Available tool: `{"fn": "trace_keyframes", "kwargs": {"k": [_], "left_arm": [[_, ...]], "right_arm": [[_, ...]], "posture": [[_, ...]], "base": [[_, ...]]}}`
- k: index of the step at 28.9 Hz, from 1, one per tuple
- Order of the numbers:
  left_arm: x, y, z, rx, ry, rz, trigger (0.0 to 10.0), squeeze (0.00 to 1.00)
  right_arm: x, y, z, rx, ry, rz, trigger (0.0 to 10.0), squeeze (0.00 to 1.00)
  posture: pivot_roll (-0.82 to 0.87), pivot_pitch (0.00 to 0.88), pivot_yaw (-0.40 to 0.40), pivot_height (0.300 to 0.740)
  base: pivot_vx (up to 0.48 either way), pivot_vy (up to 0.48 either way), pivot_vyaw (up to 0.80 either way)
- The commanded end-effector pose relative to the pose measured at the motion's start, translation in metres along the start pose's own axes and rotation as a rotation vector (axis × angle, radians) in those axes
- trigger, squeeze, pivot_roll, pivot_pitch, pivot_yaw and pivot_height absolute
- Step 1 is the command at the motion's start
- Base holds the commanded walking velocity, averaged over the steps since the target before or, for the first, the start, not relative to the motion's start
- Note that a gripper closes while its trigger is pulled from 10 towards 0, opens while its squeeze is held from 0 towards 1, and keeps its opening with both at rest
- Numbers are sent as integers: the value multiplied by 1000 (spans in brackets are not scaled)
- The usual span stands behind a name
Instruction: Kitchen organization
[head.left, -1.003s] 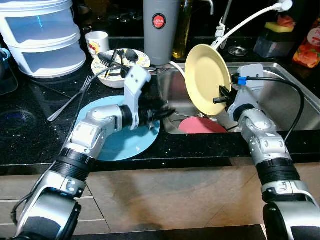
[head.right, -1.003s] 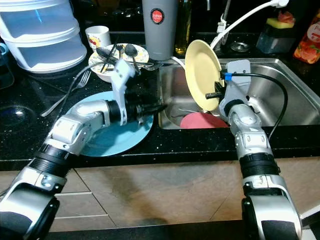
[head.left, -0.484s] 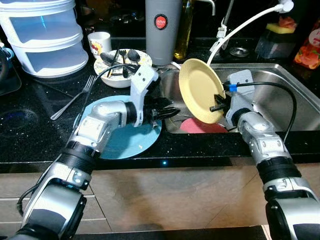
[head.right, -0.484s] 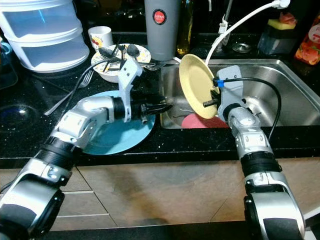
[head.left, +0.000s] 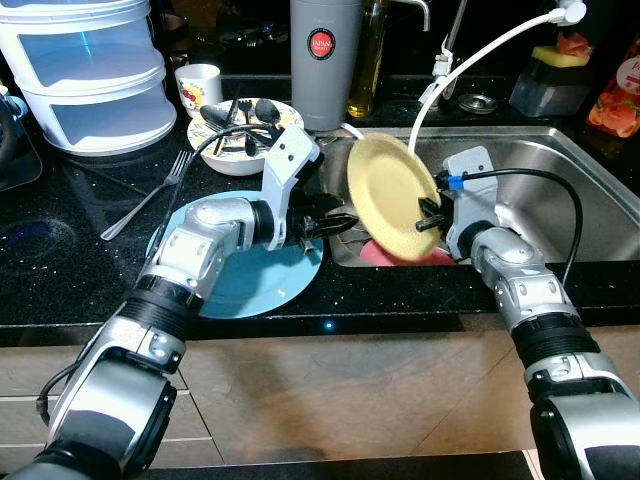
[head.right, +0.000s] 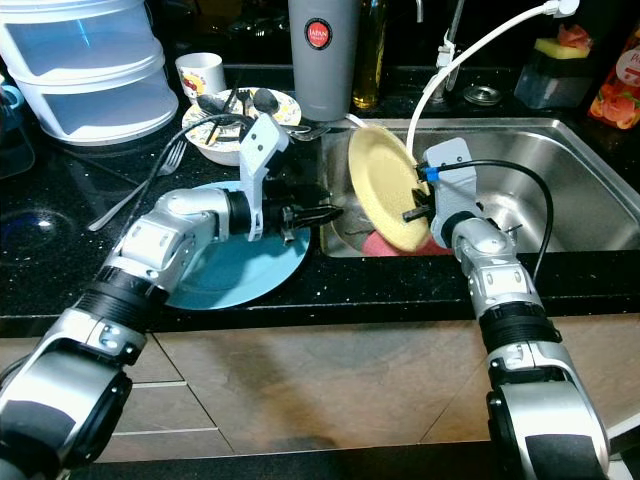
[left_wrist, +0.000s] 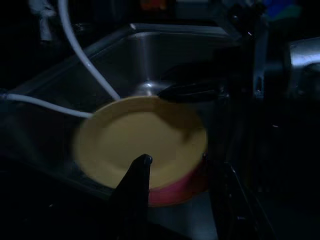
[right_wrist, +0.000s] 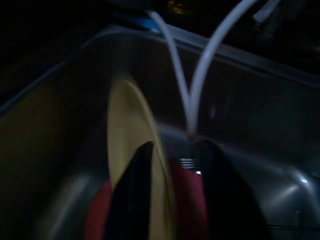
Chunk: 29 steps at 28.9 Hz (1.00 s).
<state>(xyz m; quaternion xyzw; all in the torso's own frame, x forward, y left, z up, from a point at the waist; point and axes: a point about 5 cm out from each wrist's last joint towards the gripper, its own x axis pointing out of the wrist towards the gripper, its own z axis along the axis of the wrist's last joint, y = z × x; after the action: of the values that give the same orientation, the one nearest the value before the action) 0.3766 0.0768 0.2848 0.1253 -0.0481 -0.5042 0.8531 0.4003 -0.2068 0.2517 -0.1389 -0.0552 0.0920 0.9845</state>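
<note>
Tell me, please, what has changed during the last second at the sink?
The right end effector carried the yellow plate left, toward the left end effector, tipping it lower over the red plate. The grip is now slightly open; the blue plate and fork did not move.

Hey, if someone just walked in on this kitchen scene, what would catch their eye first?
The yellow plate, held tilted over the sink by the right gripper, above a red plate in the basin. Next, the left gripper reaching toward it from over the blue plate on the black counter.
</note>
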Motion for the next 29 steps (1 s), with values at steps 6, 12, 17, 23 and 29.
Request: {"fn": "trace_keyframes", "kwargs": {"k": [6,12,17,23,29], "left_arm": [[-19,15,45,-83,-270,110,10000,0],[-74,16,40,-306,-442,100,10000,0],[-128,14,22,-277,-327,217,10000,1000],[-158,20,28,-233,-266,293,10000,1000],[-188,28,20,-232,-111,382,10000,345]], "right_arm": [[-1,-18,28,144,-176,-129,10000,0],[1,9,41,444,-214,118,10000,0],[-3,39,40,463,-183,336,10000,0],[-5,51,41,474,-175,411,10000,208],[-11,67,43,477,-148,526,10000,0]], "posture": [[7,136,15,740],[10,142,22,740],[35,150,5,740],[40,151,3,740],[40,151,3,740]], "base": [[0,0,0],[0,0,0],[0,0,0],[0,0,0],[0,0,0]]}}
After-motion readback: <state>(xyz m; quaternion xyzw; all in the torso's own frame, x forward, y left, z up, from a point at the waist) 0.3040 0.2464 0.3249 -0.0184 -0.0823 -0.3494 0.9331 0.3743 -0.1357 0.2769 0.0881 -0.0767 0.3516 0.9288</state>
